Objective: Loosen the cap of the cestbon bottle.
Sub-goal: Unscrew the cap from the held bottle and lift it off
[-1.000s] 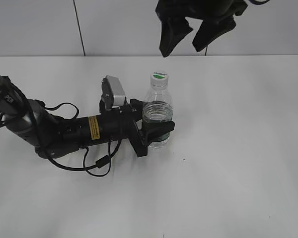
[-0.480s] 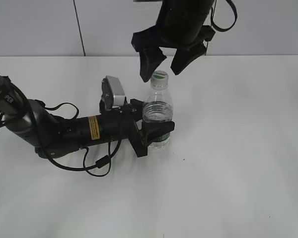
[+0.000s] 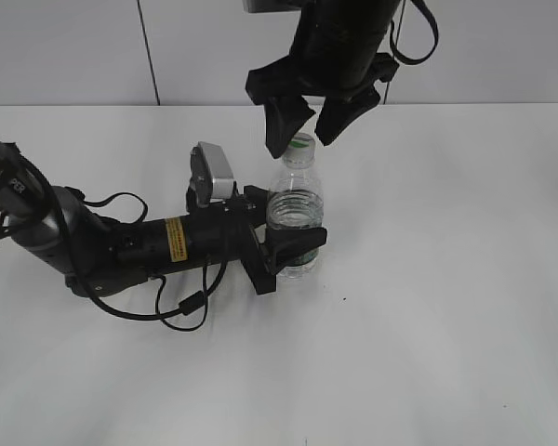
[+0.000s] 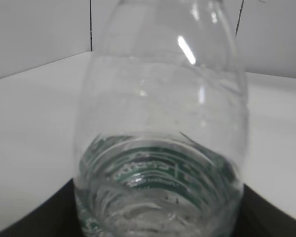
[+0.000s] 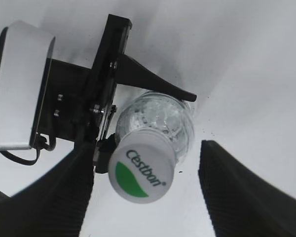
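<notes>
The clear cestbon bottle (image 3: 295, 218) stands upright on the white table, its green label band low on the body. My left gripper (image 3: 293, 243) lies low on the table and is shut on the bottle's lower body; the bottle (image 4: 160, 138) fills the left wrist view. The white cap (image 3: 301, 143) with a green leaf logo sits on the neck. My right gripper (image 3: 307, 130) hangs open from above, its fingers on either side of the cap and apart from it. In the right wrist view the cap (image 5: 142, 171) lies between the two dark fingers (image 5: 49, 197), nearer the left one.
The left arm (image 3: 102, 246) with its cables lies across the table's left side. A white wall (image 3: 74, 46) rises behind the table's far edge. White tabletop (image 3: 446, 279) stretches to the right and front of the bottle.
My right gripper has come down from the top of the view and moved left, so its open fingers now flank the cap. The left gripper and the bottle have not moved.
</notes>
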Robot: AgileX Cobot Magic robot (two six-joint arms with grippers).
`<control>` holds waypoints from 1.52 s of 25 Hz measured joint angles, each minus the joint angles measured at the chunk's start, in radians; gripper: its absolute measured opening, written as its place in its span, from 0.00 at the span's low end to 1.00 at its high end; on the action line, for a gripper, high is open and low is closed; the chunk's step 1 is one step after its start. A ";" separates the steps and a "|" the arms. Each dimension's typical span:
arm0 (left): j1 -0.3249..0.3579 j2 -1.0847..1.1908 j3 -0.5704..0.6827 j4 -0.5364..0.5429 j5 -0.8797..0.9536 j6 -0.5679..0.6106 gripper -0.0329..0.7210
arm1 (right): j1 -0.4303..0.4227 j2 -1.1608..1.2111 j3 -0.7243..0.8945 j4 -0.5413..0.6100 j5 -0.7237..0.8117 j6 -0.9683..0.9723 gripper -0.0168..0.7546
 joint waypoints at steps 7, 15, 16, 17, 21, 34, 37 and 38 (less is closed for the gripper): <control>0.000 0.000 0.000 0.000 0.000 0.000 0.59 | 0.000 0.000 -0.001 -0.002 0.000 -0.002 0.63; 0.000 0.000 0.000 0.000 0.000 0.000 0.59 | 0.000 0.000 -0.001 -0.003 0.000 -0.002 0.59; 0.000 0.000 0.000 0.000 0.000 0.000 0.59 | 0.000 0.000 -0.001 -0.003 0.000 -0.002 0.58; 0.000 0.000 0.000 0.000 0.000 0.000 0.59 | 0.000 0.000 -0.001 -0.003 0.000 -0.002 0.58; 0.000 0.000 0.000 0.000 0.000 0.000 0.59 | 0.000 0.000 -0.001 -0.005 0.000 -0.002 0.58; 0.000 0.000 0.000 0.000 0.000 0.000 0.59 | 0.000 0.000 -0.001 -0.006 0.000 -0.003 0.58; 0.000 0.000 0.000 0.000 0.000 0.000 0.59 | 0.000 0.000 -0.001 -0.006 0.000 -0.003 0.58; 0.000 0.000 0.000 0.000 0.000 0.000 0.59 | 0.000 0.000 -0.001 -0.006 0.000 -0.003 0.58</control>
